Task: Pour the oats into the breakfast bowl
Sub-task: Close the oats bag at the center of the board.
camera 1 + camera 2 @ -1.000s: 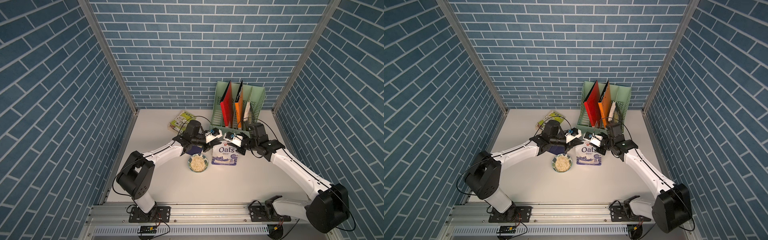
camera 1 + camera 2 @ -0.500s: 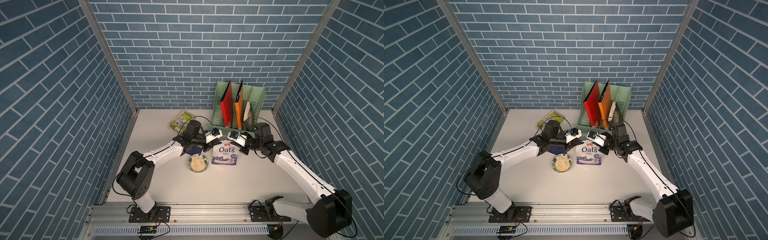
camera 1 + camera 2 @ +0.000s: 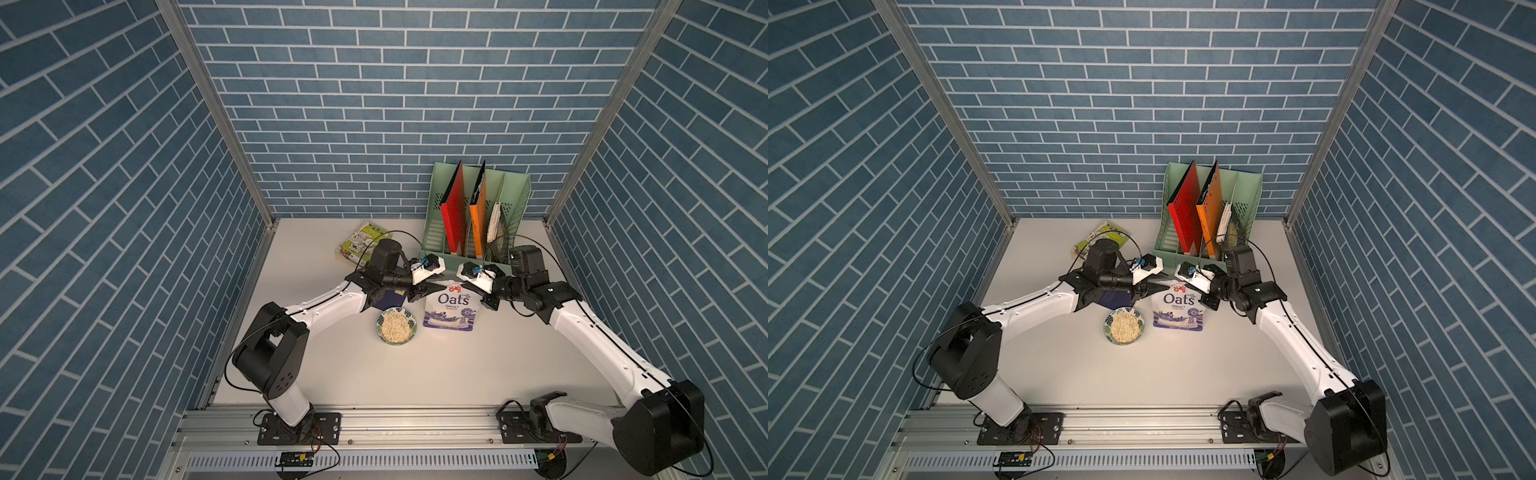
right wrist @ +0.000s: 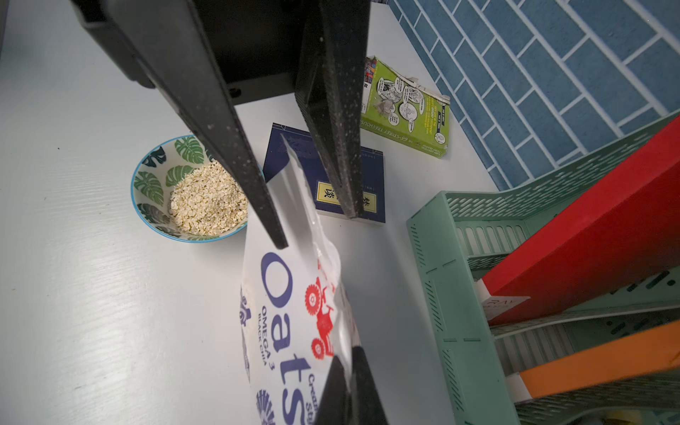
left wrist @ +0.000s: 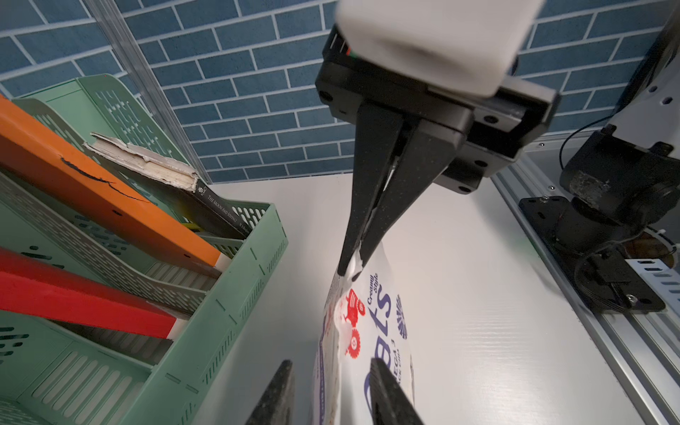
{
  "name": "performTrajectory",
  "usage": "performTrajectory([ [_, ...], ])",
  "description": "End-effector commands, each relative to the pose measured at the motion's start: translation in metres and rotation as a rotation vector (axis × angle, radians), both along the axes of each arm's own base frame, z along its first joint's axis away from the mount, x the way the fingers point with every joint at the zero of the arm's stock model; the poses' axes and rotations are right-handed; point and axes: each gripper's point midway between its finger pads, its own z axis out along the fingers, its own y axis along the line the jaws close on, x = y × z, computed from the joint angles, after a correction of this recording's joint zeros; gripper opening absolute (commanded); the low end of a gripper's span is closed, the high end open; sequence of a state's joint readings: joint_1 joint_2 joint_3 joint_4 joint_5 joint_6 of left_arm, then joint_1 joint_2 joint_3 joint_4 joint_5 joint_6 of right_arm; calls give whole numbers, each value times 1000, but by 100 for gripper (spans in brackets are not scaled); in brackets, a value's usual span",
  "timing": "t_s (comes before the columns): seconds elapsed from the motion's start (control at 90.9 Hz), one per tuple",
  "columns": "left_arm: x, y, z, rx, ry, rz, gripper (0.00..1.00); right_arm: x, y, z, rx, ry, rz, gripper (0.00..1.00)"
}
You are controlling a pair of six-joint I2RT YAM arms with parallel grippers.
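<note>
The white Oats pouch (image 3: pixel 451 309) (image 3: pixel 1179 309) rests on the table just right of the breakfast bowl (image 3: pixel 380 328) (image 3: pixel 1108 329), which holds a heap of pale oats (image 3: pixel 396 328) (image 4: pixel 208 198). My right gripper (image 3: pixel 478 291) (image 4: pixel 349 386) is shut on the pouch's top right corner. My left gripper (image 3: pixel 432 287) (image 5: pixel 333 395) stands open, one finger on each side of the pouch's (image 5: pixel 368 331) top left edge, not pressing it. In the right wrist view the left gripper's fingers (image 4: pixel 257 206) straddle the pouch's (image 4: pixel 294 312) clear top flap.
A dark blue book (image 4: pixel 371 173) lies behind the bowl under the left arm, with a green picture book (image 3: pixel 357 245) (image 4: pixel 404 110) farther back. A green file rack (image 3: pixel 515 208) (image 4: pixel 460 276) with red and orange folders stands just behind the pouch and the right gripper.
My left gripper has opened and let go of the pouch's top left corner. My right gripper has just closed on the other corner, and the pouch has barely moved.
</note>
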State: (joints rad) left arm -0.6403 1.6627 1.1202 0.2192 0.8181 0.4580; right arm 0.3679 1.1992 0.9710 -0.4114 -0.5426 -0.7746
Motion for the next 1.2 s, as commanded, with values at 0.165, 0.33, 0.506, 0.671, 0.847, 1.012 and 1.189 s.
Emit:
performTrajectory([
  [0.165, 3, -19, 3, 3, -18, -46, 42, -4, 7, 6, 43, 12, 42, 0],
  [0.33, 3, -27, -7, 48, -12, -57, 34, -3, 9, 6, 51, 18, 46, 0],
  [0.506, 6, -27, -16, 80, -5, -52, 18, -3, 8, 7, 52, 29, 30, 0],
  [0.671, 6, -25, -15, 91, -10, -47, 0, -2, -2, 15, 48, 8, -22, 17],
  [0.847, 6, -23, -9, 92, -21, -31, 0, 5, -24, 44, 104, -32, -159, 32],
  [1.012, 8, -24, 0, 75, -28, -23, 8, 6, -52, 61, 163, -50, -273, 40],
  [1.189, 6, -29, 1, 100, -66, -6, 31, 10, -73, 80, 253, -80, -381, 46],
])
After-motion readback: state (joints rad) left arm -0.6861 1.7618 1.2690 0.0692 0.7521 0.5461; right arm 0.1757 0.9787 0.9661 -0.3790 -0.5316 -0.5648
